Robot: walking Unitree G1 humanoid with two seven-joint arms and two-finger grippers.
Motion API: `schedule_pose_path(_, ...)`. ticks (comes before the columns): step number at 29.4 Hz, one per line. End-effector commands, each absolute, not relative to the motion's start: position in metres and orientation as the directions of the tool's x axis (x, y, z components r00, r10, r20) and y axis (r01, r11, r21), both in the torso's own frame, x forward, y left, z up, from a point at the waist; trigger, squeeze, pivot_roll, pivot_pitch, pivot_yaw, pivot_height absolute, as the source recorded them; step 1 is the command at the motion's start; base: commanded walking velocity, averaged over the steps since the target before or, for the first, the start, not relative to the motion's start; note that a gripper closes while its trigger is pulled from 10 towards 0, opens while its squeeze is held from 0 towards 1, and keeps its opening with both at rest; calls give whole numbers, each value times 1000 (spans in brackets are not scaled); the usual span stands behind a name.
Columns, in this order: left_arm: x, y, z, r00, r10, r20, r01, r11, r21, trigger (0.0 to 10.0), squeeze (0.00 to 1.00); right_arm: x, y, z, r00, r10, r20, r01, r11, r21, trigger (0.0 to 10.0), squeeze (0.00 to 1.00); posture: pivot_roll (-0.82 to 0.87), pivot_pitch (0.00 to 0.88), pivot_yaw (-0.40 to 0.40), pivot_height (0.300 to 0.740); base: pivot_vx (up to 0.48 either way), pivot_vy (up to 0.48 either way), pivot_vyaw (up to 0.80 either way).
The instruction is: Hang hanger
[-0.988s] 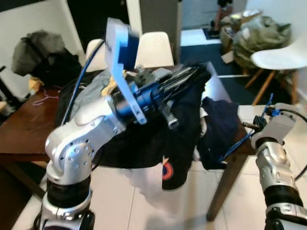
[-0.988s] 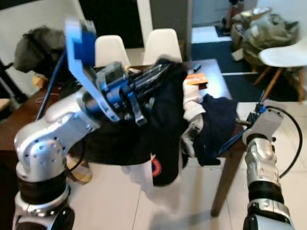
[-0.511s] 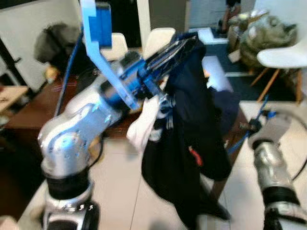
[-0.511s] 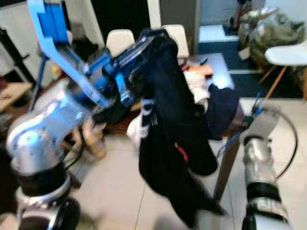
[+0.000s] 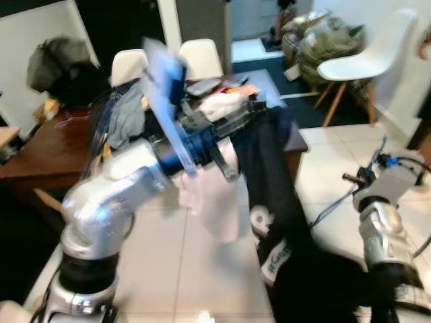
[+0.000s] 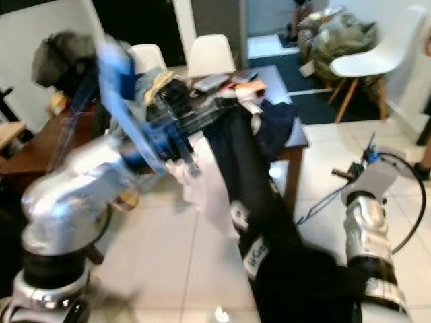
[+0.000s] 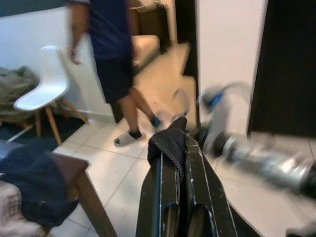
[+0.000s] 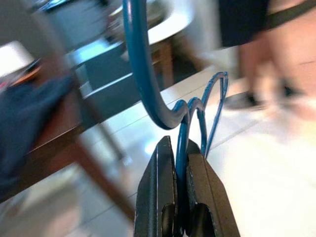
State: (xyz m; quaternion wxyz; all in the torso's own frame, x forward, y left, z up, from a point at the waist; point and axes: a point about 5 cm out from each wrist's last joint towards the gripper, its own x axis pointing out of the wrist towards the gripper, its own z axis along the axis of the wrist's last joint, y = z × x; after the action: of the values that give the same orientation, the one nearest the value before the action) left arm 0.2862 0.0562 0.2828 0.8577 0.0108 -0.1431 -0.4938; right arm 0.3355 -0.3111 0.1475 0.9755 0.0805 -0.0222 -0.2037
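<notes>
2 grippers | left gripper clamps dark garment | right gripper clamps blue hanger

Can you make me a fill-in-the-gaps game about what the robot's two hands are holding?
1. The left hand is pinching a dark piece of ____.
2. The right hand is shut on a thin hanger whose color is ____.
3. The dark garment hangs down from the left hand toward the tiled ____.
4. The chair beyond the table is colored ____.

Missing words: clothing; blue; floor; white
</notes>
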Motion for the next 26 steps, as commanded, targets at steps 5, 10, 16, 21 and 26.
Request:
schedule_pose_path(5, 312, 66, 231, 636, -771, 22, 691, 582, 428, 10000, 0, 337, -312, 148, 911, -413, -1, 407, 898, 170, 10000, 0, -97, 0, 70, 736, 0, 0, -775)
schedule_pose_path(10, 319, 71, 226, 673, -739, 15, 612, 568, 551, 10000, 0, 337, -313, 148, 909, -417, -8, 412, 895, 170, 10000, 0, -100, 0, 68, 736, 0, 0, -775)
schedule_pose_path(16, 326, 77, 213, 675, -738, -4, 543, 492, 681, 10000, 0, 337, -315, 147, 910, -415, -18, 412, 895, 172, 10000, 0, -102, 0, 65, 736, 0, 0, -770)
schedule_pose_path(21, 334, 97, 168, 734, -671, -107, 610, 582, 537, 10000, 0, 338, -313, 146, 921, -389, -29, 389, 907, 163, 10000, 0, -111, 0, 71, 736, 0, 0, -772)
schedule_pose_path(26, 336, 116, 135, 784, -593, -183, 615, 703, 358, 10000, 0, 339, -310, 146, 931, -362, -36, 364, 920, 143, 10000, 0, -117, 0, 76, 736, 0, 0, -771)
